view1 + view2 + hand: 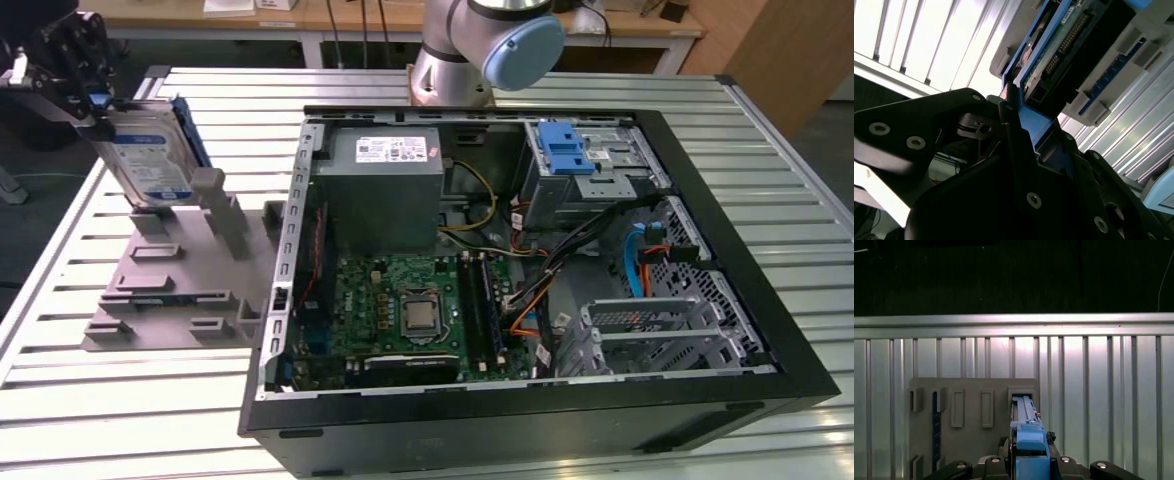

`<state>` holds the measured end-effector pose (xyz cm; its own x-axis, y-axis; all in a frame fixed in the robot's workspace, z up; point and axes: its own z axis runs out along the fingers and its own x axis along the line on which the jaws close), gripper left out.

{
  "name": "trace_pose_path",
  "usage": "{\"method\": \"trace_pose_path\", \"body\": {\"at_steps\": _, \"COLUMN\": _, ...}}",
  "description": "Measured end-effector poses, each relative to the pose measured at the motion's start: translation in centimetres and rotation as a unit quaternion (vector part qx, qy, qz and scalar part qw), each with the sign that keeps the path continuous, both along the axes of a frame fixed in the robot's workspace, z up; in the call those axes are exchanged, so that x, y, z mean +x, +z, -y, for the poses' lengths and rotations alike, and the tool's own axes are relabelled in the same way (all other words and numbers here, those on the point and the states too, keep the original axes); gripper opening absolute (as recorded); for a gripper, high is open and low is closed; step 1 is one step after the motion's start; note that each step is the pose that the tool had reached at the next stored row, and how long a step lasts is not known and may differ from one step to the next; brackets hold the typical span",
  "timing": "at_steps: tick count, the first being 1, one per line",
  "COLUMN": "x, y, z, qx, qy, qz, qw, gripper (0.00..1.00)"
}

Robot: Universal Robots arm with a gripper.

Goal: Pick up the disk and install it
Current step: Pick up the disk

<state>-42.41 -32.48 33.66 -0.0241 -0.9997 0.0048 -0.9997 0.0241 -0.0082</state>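
grip: my gripper (94, 102) is clamped on the blue bracket edge of the disk (147, 152) | disk: on edge, slightly tilted, over the grey fixture (174, 300) on the slatted table (80, 400) | at the exterior view's left of the open computer case (534, 412)

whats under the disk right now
The grey fixture plate with its upright posts lies under the disk, on the slatted table. Only a corner of the disk's lower edge is hidden behind a post, but contact with the plate cannot be told.

Slatted table (790, 232) bears grey fixture (163, 300) and open computer case (534, 425).
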Motion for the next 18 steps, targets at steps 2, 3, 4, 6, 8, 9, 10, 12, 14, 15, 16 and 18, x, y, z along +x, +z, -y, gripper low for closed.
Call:
{"method": "trace_pose_path", "body": {"at_steps": 2, "x": -0.03, "y": 0.24, "z": 0.0, "qx": 0.0, "qy": 0.0, "qz": 0.0003, "qw": 1.0, "gripper": 0.36}}
{"method": "trace_pose_path", "body": {"at_steps": 3, "x": -0.04, "y": 0.32, "z": 0.0, "qx": 0.0001, "qy": 0.0, "qz": 0.0003, "qw": 1.0, "gripper": 0.36}}
{"method": "trace_pose_path", "body": {"at_steps": 4, "x": -0.05, "y": 0.4, "z": 0.0, "qx": 0.0001, "qy": 0.0, "qz": 0.0004, "qw": 1.0, "gripper": 0.36}}
{"method": "trace_pose_path", "body": {"at_steps": 6, "x": -0.08, "y": 0.53, "z": -0.01, "qx": 0.0001, "qy": 0.0, "qz": 0.0006, "qw": 1.0, "gripper": 0.36}}
{"method": "trace_pose_path", "body": {"at_steps": 8, "x": -0.13, "y": 0.77, "z": -0.01, "qx": 0.0001, "qy": 0.0, "qz": 0.001, "qw": 1.0, "gripper": 0.36}}
{"method": "trace_pose_path", "body": {"at_steps": 9, "x": -0.14, "y": 0.84, "z": -0.01, "qx": 0.0001, "qy": 0.0, "qz": 0.0011, "qw": 1.0, "gripper": 0.36}}
{"method": "trace_pose_path", "body": {"at_steps": 10, "x": -0.15, "y": 0.92, "z": -0.01, "qx": 0.0001, "qy": 0.0, "qz": 0.0012, "qw": 1.0, "gripper": 0.36}}
{"method": "trace_pose_path", "body": {"at_steps": 12, "x": -0.16, "y": 1.05, "z": -0.01, "qx": 0.0001, "qy": 0.0, "qz": 0.0013, "qw": 1.0, "gripper": 0.36}}
{"method": "trace_pose_path", "body": {"at_steps": 14, "x": -0.18, "y": 1.18, "z": -0.01, "qx": 0.0002, "qy": 0.0, "qz": 0.0015, "qw": 1.0, "gripper": 0.36}}
{"method": "trace_pose_path", "body": {"at_steps": 15, "x": -0.19, "y": 1.24, "z": -0.01, "qx": 0.0002, "qy": 0.0, "qz": 0.0017, "qw": 1.0, "gripper": 0.36}}
{"method": "trace_pose_path", "body": {"at_steps": 16, "x": -0.19, "y": 1.31, "z": -0.01, "qx": 0.0002, "qy": 0.0, "qz": 0.0018, "qw": 1.0, "gripper": 0.36}}
{"method": "trace_pose_path", "body": {"at_steps": 18, "x": -0.21, "y": 1.45, "z": -0.01, "qx": 0.0003, "qy": 0.0, "qz": 0.0019, "qw": 1.0, "gripper": 0.36}}
